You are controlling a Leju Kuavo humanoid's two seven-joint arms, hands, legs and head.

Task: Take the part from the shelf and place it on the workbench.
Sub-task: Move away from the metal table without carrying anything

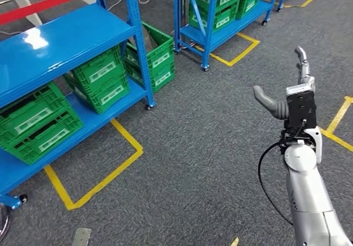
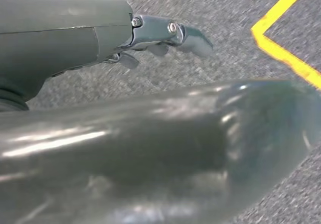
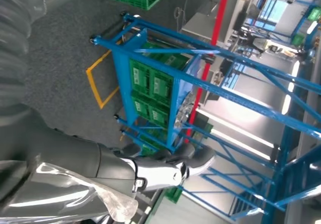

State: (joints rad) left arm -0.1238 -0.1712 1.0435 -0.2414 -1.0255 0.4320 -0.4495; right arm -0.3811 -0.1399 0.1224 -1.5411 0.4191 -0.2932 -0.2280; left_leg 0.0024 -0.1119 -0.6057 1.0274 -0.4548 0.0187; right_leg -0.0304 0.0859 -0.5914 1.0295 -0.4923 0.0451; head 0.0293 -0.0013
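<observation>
the green crates (image 1: 100, 80) on the blue shelf (image 1: 62, 42) carry pale rectangular labels, but no writing on them can be read; the same holds for the labels on the crates in the right wrist view. more green crates sit on a second shelf (image 1: 216, 9) farther back, and one pair (image 1: 156, 55) stands on the floor level between the two racks. yellow tape (image 1: 100, 180) marks boxes on the grey carpet (image 1: 199, 135), and a red bar (image 1: 46, 3) crosses behind the near shelf.

the part cannot be made out anywhere: the crates' insides are mostly hidden by their walls and by the shelf boards, so whether a crate holds it cannot be told. no workbench can be identified.

the right hand (image 1: 291, 94) is raised over the carpet, well apart from the shelves, thumb stuck out to the side and fingers pointing up, holding nothing. in its wrist view the fingers (image 3: 166, 171) stretch out straight, with a crinkled clear film lying over the cover near them; what that film is cannot be told.

the left hand (image 2: 151, 38) hangs over the carpet near a yellow line (image 2: 284, 53), fingers extended and apart, nothing in them. its thick thumb is blurred and cut off by the frame edge.
</observation>
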